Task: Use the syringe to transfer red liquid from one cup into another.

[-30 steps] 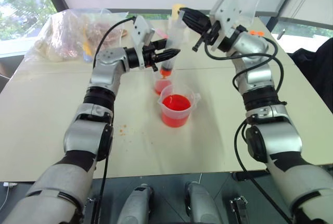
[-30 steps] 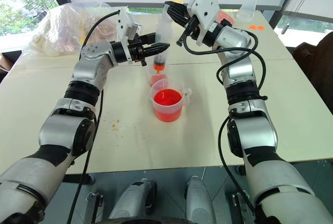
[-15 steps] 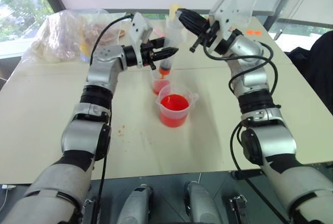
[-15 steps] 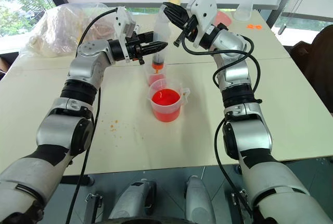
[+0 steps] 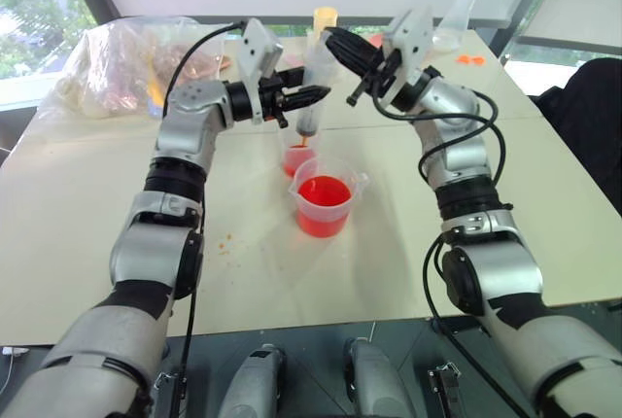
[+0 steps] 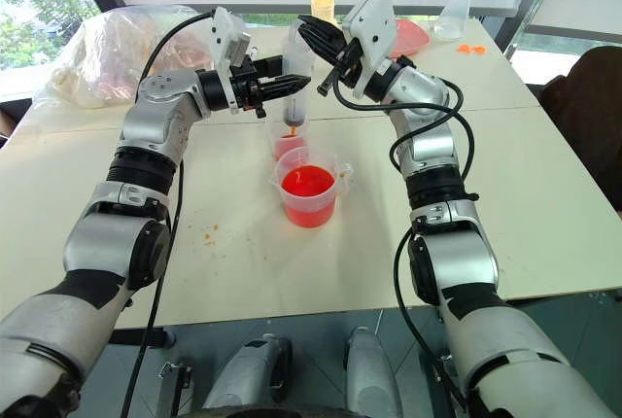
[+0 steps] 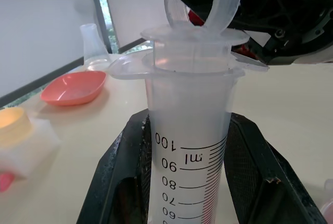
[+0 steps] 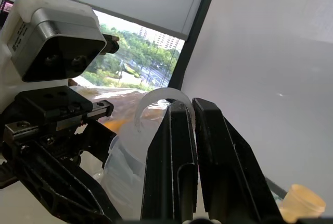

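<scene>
The syringe [image 5: 313, 87] stands upright above the narrower clear cup [image 5: 296, 158], its orange tip just over the cup's mouth. My left gripper [image 5: 313, 97] is shut on the barrel from the side; the left wrist view shows the graduated barrel [image 7: 187, 151] clamped between the two black fingers. My right gripper [image 5: 331, 42] is shut on the plunger's ring [image 8: 156, 104] at the top, and the plunger's flange sits close on the barrel's. The narrower cup holds a little red liquid at its bottom. In front of it the wider lipped beaker [image 5: 326, 206] holds red liquid [image 5: 325, 191].
A large plastic bag [image 5: 121, 63] lies at the table's back left. Along the far edge are a yellowish container [image 6: 322, 5], a pink dish [image 6: 406, 37], a clear flask [image 6: 457, 2] and orange caps [image 6: 473, 49]. Orange specks [image 5: 228, 240] dot the table left of the beaker.
My right gripper has sunk a little and moved left with the plunger's ring. The left gripper and the barrel have stayed in place over the narrower cup.
</scene>
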